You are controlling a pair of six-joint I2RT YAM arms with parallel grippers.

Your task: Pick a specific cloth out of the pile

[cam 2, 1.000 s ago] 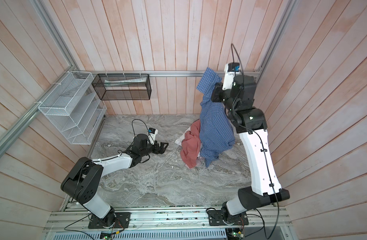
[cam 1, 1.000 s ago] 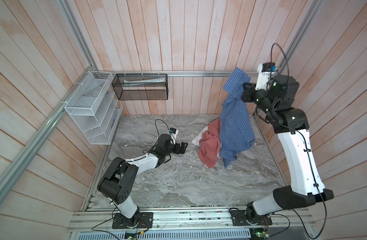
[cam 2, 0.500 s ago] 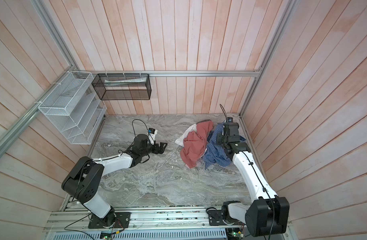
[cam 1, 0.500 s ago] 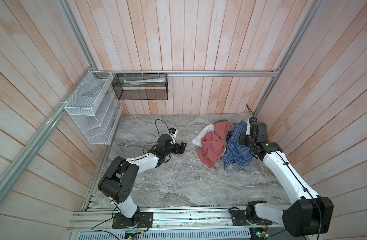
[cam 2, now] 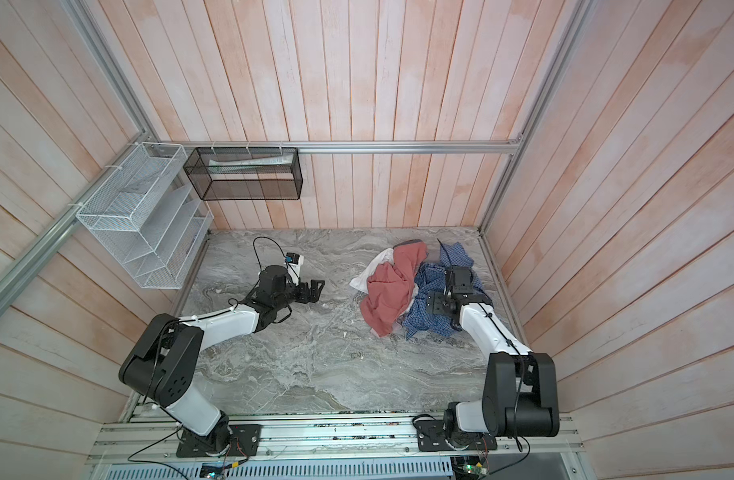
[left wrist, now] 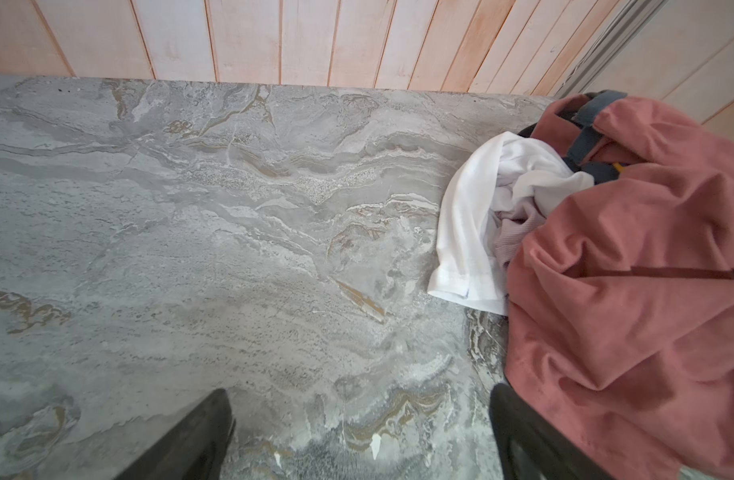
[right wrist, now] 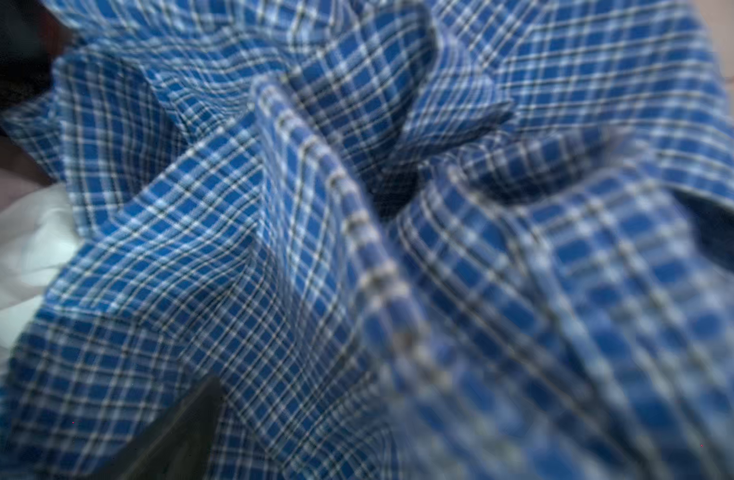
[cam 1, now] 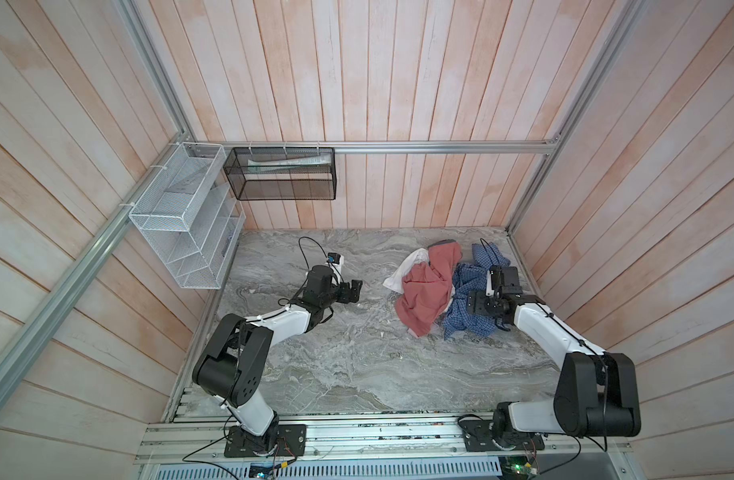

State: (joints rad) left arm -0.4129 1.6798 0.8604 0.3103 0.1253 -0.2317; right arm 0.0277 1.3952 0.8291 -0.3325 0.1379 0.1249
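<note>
Your shirt (cam 1: 465, 325) lies crumpled on the bench (cam 1: 336, 365) at the right side of the pile (cam 1: 442, 291), close to the right wall. In both top views its long axis runs from the back corner toward the front. The right tool (cam 1: 475, 306) sits low, directly over the shirt's middle, and the right wrist view is filled with blue check (right wrist: 357, 208). There one dark finger (right wrist: 178, 432) shows far out at the edge while a fold hides the other. The jaws therefore look spread wide, and no fabric looks pinched between them, though you cannot be sure of that. The pink garment (cam 1: 419, 295) laps over the shirt's left edge, with the white cloth (cam 1: 402, 275) tucked beyond it. Both lie between the shirt and the left tool (cam 1: 354, 289). That tool rests low over bare bench, well apart from the pile, with its jaws wide and nothing in them. Its wrist view shows only pink (left wrist: 627, 270) and white (left wrist: 469, 232), with no check at all. The right arm is clearly the nearer one, and the shirt is straight below it rather than off to a side. Judging by this, the shirt is not yet clear of the pile. A fresh grip would best come straight down on a raised fold away from the pink overlap, otherwise the pink garment may drag along.
</note>
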